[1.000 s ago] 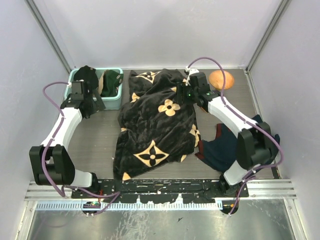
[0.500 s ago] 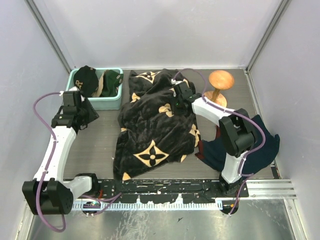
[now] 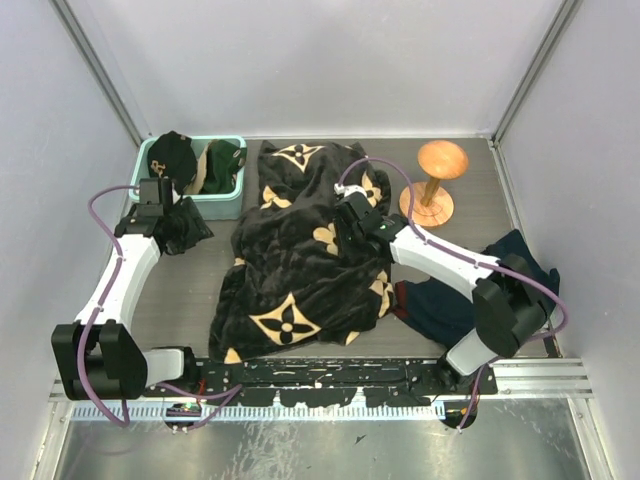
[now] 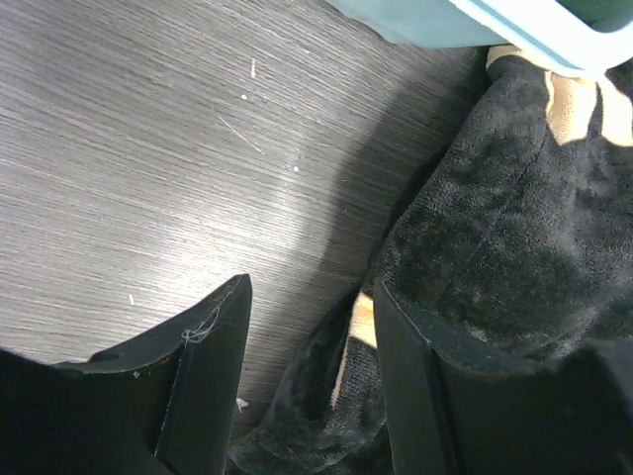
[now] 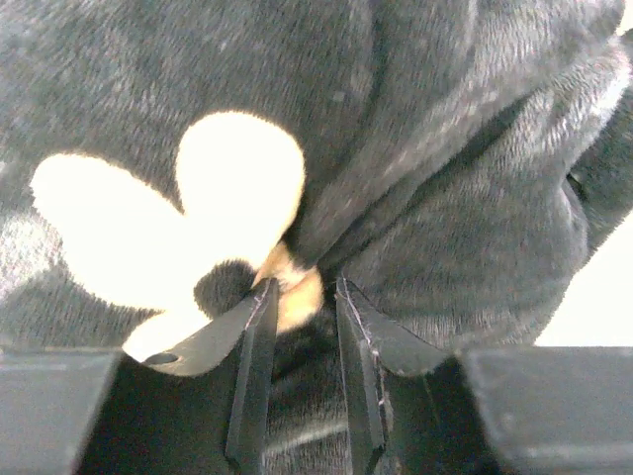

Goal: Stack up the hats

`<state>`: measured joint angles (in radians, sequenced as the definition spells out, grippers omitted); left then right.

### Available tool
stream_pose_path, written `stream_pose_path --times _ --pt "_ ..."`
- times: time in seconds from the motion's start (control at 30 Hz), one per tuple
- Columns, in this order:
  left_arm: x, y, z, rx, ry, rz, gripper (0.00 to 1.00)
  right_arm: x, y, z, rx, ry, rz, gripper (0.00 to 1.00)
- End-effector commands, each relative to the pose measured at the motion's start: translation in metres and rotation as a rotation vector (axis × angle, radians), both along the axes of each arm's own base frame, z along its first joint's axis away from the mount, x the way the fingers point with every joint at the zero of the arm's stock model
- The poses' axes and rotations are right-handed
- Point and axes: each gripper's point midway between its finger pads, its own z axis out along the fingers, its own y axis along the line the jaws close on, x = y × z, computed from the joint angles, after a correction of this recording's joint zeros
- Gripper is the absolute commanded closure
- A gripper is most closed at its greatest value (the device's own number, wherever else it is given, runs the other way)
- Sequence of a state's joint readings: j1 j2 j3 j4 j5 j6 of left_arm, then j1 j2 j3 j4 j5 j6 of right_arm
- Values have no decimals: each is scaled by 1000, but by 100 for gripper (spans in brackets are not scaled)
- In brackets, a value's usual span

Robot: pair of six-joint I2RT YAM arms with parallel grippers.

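Black cap [image 3: 172,155]: upper left of the top view, tan logo up, sitting in the left part of the bin [image 3: 215,208].
Green cap [image 3: 225,160]: in the same bin, right of the black cap, touching it.
Bin: pale teal, far left corner of the table [image 3: 190,290], with the blanket's edge just beside its right wall.
Blanket [image 3: 300,260]: black with tan flower marks, rumpled across the middle of the table from the far edge to near the arm bases.
Left gripper [image 4: 312,287]: just in front of the bin, low over the table. Jaws moderately wide, bare table showing between them. A blanket fold lies in the lower part of the gap against the right finger; no pinch seen.
Right gripper [image 5: 305,285]: down on the blanket's upper right part. Jaws narrow, pinching a fold of blanket right by a tan flower.
Stand [image 3: 437,180]: wooden, round top, upright at upper right, apart from the blanket.
Navy cloth [image 3: 450,300]: crumpled at right, under the right arm, touching the blanket's right edge.
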<state>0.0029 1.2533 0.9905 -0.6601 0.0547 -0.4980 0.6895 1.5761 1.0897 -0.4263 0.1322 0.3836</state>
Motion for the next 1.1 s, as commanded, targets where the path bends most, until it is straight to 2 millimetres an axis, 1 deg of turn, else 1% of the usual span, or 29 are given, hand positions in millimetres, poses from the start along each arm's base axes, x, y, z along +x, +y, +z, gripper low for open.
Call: stream_pose_path --times 0.0,0.07,0.1,0.13,0.17,0.2,0.27,0.33,0.4,0.47,0.53,0.6,0.63,0.7,0.73,0.77,0.8,0.83,0.9,0.97,1.0,1.03,1.07 --pt "11 -7 22 -28 -66 -28 40 1 -20 21 -130 -69 9 63" --pt "14 -6 34 -29 -96 -18 39 -3 -18 -13 -201 22 55 66" --pt "16 -6 42 -26 -116 -14 39 -15 -10 -35 -202 102 102 71" --pt "18 -4 50 -22 -132 -9 39 -27 -3 -52 -208 164 135 81" --pt "19 -3 59 -14 -144 -9 39 -40 4 -63 -211 207 162 86" --pt "20 -2 69 -6 -154 -11 38 -52 15 -69 -199 239 184 91" --pt "23 -1 90 4 -176 -20 38 -81 43 -73 -156 300 245 97" --pt "24 -1 110 8 -199 -24 39 -111 77 -73 -75 382 308 99" --pt "26 -2 131 11 -238 -35 38 -137 118 -72 40 465 366 99" --pt "20 -2 143 15 -246 -39 37 -156 163 -60 225 550 414 99" --pt "15 -1 150 20 -267 -41 37 -156 202 -46 401 590 413 99" --pt "10 0 150 30 -269 -44 36 -139 227 -35 480 552 396 99" --pt "6 1 146 36 -261 -45 35 -127 234 -30 480 502 390 99" --pt "-1 1 137 43 -236 -50 34 -101 229 -26 393 410 355 99" --pt "-4 1 133 42 -225 -53 34 -95 222 -23 344 382 358 98" --pt "-9 1 125 39 -204 -56 34 -91 214 -17 307 354 376 92" --pt "-13 0 120 34 -195 -58 34 -92 205 -10 274 331 397 83" --pt "-15 -2 118 25 -192 -61 34 -96 197 -3 257 315 426 70" --pt "-21 -4 112 14 -190 -61 33 -102 180 20 238 256 492 53" --pt "-26 -3 108 17 -184 -60 33 -101 166 53 245 167 527 42" --pt "-28 -3 106 21 -176 -62 33 -97 159 76 263 113 529 37" --pt "-31 -2 103 24 -167 -62 33 -90 151 92 282 76 517 33" --pt "-34 -2 102 26 -161 -62 33 -83 143 106 297 44 493 32"
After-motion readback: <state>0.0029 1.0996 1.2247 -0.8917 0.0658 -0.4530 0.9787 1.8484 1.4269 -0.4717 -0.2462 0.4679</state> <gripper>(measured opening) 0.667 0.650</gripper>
